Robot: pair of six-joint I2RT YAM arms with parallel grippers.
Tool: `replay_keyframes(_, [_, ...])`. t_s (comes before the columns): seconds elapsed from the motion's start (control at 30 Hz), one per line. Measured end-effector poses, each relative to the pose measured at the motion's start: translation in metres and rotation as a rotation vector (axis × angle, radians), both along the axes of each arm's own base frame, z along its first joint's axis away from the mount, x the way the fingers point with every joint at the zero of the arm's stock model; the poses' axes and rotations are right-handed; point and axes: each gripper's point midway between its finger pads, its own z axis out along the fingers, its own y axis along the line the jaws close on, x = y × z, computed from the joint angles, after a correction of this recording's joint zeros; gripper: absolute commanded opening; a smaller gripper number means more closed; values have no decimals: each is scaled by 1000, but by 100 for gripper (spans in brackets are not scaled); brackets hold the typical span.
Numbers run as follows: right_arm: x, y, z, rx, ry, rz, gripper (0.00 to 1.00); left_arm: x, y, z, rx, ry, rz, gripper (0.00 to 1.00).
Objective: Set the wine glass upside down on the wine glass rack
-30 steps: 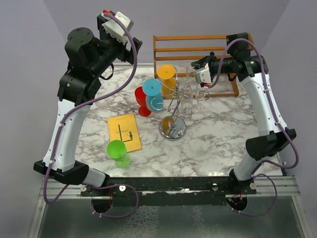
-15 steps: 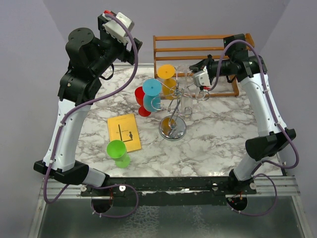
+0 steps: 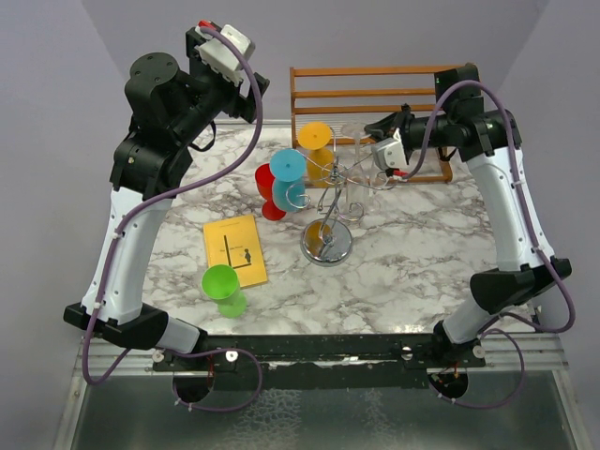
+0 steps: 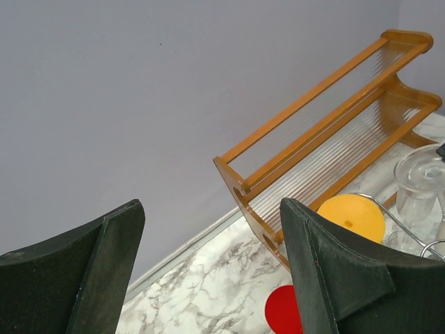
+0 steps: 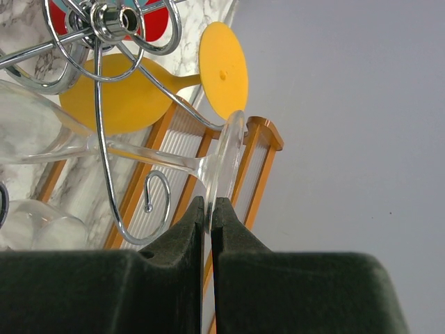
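My right gripper (image 3: pixel 377 156) (image 5: pixel 212 203) is shut on the rim of the round foot of a clear wine glass (image 5: pixel 229 149). The glass lies tilted, and its stem (image 5: pixel 146 158) runs across a curled wire arm of the silver wine glass rack (image 5: pixel 111 19) toward its bowl (image 5: pixel 28 132). I cannot tell whether the stem rests in the loop. In the top view the rack stands mid-table on its chrome base (image 3: pixel 326 242), with the clear glass (image 3: pixel 354 192) at its right side. My left gripper (image 3: pixel 251 89) (image 4: pixel 208 278) is open and empty, raised high at the back left.
Orange (image 3: pixel 315 136) and blue glasses hang upside down on the rack's left side; a red glass stands upright on the table beside them. A second clear bowl (image 5: pixel 35 223) hangs close by. A green glass (image 3: pixel 221 286) and yellow booklet (image 3: pixel 235 249) lie front left. The wooden slatted shelf (image 3: pixel 375 94) stands behind.
My right arm has risen and drawn slightly right and nearer, carrying the clear glass by its foot. The left arm has not moved.
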Motion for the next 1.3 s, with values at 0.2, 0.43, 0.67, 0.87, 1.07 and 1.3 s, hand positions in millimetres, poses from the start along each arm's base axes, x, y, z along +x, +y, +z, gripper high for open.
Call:
replay_keyframes(0.2, [-7, -10, 6, -21, -17, -42, 3, 1, 0, -3, 4, 9, 0, 82])
replay_keyframes(0.43, [-6, -23, 4, -46, -10, -129, 3, 1, 0, -4, 5, 11, -1, 82])
replay_keyframes(0.67, [6, -34, -9, -70, 23, -222, 3, 0, -1, -4, 5, 11, -2, 82])
replay_keyframes(0.87, [16, -39, -10, -73, 13, -274, 3, 1, -1, -7, 9, 18, -3, 82])
replay_keyframes(1.07, [21, -39, -7, -58, -2, -285, 3, 1, -1, -10, 20, 27, -8, 82])
replay_keyframes(1.3, [25, -36, -3, -43, -16, -280, 4, 0, -2, -11, 25, 25, -13, 82])
